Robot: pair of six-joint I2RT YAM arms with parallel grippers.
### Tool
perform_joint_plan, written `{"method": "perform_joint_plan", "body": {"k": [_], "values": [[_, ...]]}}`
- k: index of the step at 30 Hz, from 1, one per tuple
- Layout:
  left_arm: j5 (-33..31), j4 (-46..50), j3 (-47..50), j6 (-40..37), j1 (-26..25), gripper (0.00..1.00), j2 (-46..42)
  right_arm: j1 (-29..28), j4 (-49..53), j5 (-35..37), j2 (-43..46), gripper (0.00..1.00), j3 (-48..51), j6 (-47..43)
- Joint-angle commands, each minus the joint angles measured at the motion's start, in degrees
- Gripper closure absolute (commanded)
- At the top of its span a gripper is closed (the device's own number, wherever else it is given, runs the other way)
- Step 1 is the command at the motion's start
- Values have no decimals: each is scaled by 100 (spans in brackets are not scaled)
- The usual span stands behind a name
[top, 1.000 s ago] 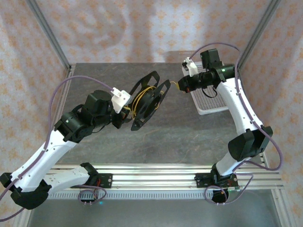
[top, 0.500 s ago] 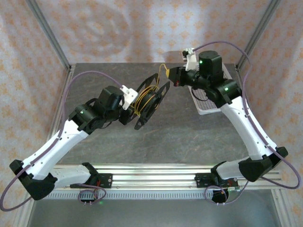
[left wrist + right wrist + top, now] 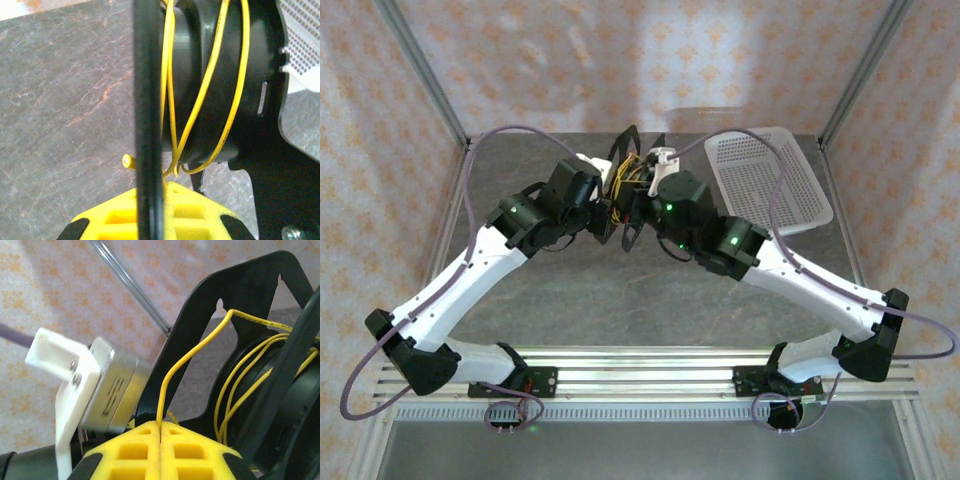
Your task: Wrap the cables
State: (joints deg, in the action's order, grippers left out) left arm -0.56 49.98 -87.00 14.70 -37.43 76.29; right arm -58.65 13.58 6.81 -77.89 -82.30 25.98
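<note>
Right end effector (image 3: pixel 160 450) tight on cables (image 3: pixel 192 356), left end effector (image 3: pixel 150 217) tight on spool (image 3: pixel 147 100)

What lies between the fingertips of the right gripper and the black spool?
In the right wrist view, one arc of yellow cable rises from the shut right gripper to the spool.

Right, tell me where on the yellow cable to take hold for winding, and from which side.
Take the free strand of the cable that arches clear of the spool, pinching across it from the spool's outer side, as the right gripper does. The wound loops lie against the hub between the flanges, probably leaving fingers no room.
</note>
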Motion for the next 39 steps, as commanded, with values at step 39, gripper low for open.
{"method": "perform_joint_plan", "body": {"k": [39], "values": [[1695,933,-1316,3101,1518,100,362,-1054,-5077,1668,-524,100,3830,-4028]]}}
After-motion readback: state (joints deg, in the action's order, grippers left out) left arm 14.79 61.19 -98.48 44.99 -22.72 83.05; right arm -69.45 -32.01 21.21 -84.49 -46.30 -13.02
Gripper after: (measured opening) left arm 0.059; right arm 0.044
